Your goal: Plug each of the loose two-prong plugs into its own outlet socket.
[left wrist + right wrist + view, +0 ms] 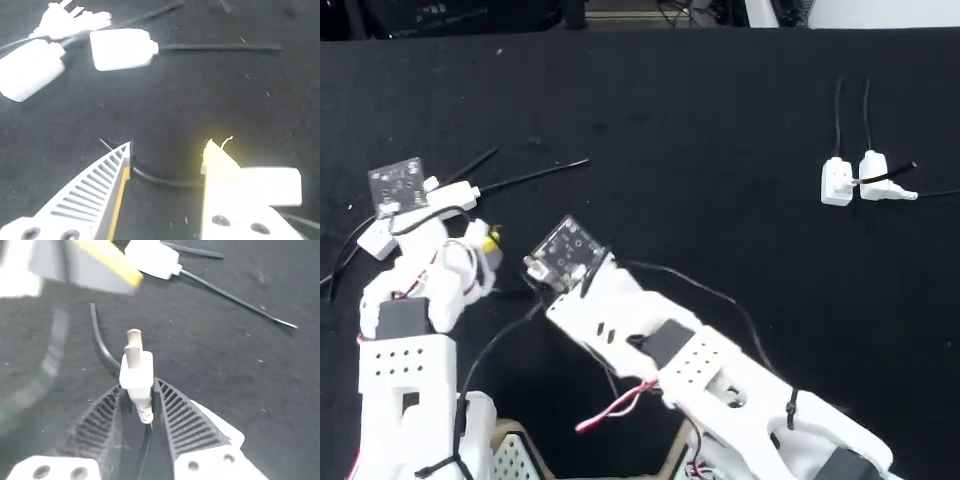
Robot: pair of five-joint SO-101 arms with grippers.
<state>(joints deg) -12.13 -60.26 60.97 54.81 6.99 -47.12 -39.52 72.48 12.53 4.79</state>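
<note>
My right gripper [137, 400] is shut on a white two-prong plug [136, 371], prongs pointing away from the wrist, its black cable [102, 345] trailing on the mat. In the high view this gripper [535, 270] sits left of centre, close beside my left gripper [485, 240]. My left gripper [167, 160] is open well above the mat, a black cable [160, 179] running between its fingers. Ahead of it lie a white outlet socket [122, 48], a second white socket [30, 70] and a loose white plug [70, 20]. The sockets [450, 195] lie at the table's left.
At the far right a white socket [837, 182] and a white plug [875, 178] lie pressed together, thin black leads running back. Black cables [535, 175] cross the black mat near the left sockets. The left gripper's yellow-edged finger [105, 260] hangs close over the held plug.
</note>
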